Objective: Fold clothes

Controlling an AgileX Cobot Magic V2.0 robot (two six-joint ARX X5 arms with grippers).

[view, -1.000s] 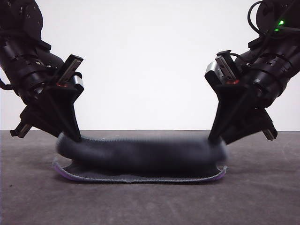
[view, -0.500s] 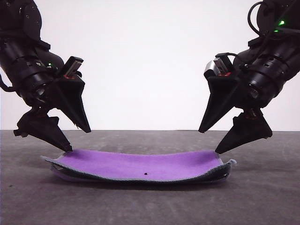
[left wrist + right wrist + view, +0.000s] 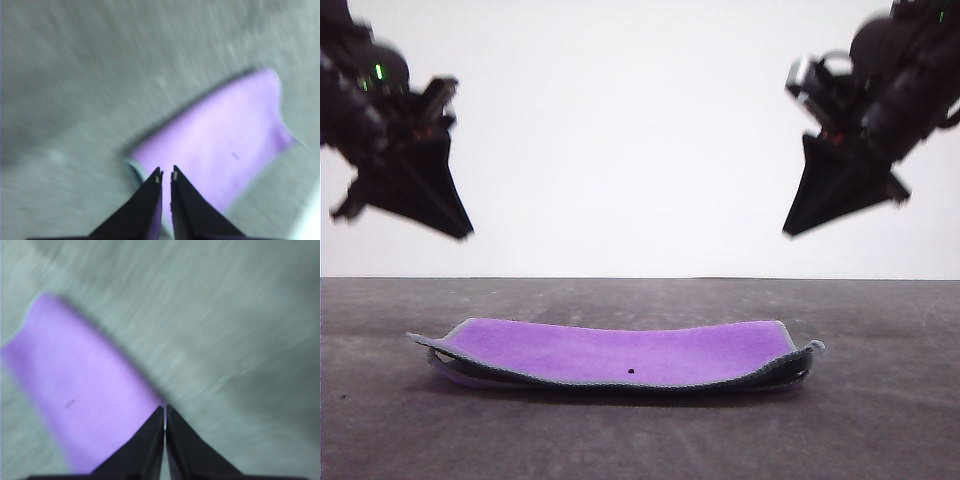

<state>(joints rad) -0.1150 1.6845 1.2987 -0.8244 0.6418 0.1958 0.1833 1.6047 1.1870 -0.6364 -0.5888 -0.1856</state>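
Both arms are up and off the work now. Half a second ago the fingertips were down at the two ends of the cloth, jaws spread; now the left gripper (image 3: 460, 232) and right gripper (image 3: 790, 230) hang high above the dark grey table (image 3: 880, 420), well apart from the cloth.

Small square cloth, bright purple face up with dark grey underside and light grey stitched edging (image 3: 620, 355), lies folded in half on the table, centre of the front view. A second ago it was a dark grey roll held between both grippers mid-flip; since then it's been laid over and let go. Top layer sits slightly bowed, and the dark lower layer peeks out along the near edge and at the right end, so the edges are close but not perfectly flush.

Tool state: in the left wrist view the left gripper (image 3: 166, 176) has its fingers nearly together, only a thin slit between them, nothing held. In the right wrist view the right gripper (image 3: 165, 410) is closed tip to tip, also empty. Both wrist views are motion-blurred, consistent with arms pulling away.

My read: first fold is done and released. Whether a second fold is wanted, I can't tell from here; if so, I'd regrasp at one short end.
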